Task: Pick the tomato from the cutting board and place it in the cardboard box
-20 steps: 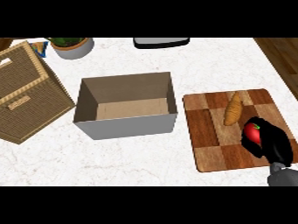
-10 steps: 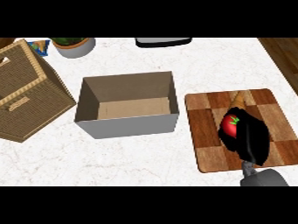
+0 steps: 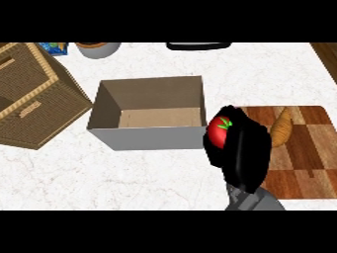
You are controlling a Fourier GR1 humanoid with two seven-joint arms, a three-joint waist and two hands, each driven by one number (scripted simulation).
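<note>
A red tomato (image 3: 219, 130) with a green stem sits in my right hand (image 3: 244, 153), whose black fingers curl round it. The hand hangs over the left edge of the wooden cutting board (image 3: 310, 153), just right of the open cardboard box (image 3: 150, 133). The box's inside shows only its bare floor. A bread roll (image 3: 281, 128) lies on the board behind the hand, partly hidden. A bit of my left hand shows at the picture's left edge.
A wicker basket (image 3: 25, 99) stands at the left of the box. At the counter's back are a grey pot (image 3: 98, 48), a blue packet (image 3: 54, 47) and a dark tray (image 3: 198, 45). The wooden floor shows past the counter's right edge.
My right hand has carried the tomato leftward off the middle of the cutting board to the box's right wall. The view has shifted too.
</note>
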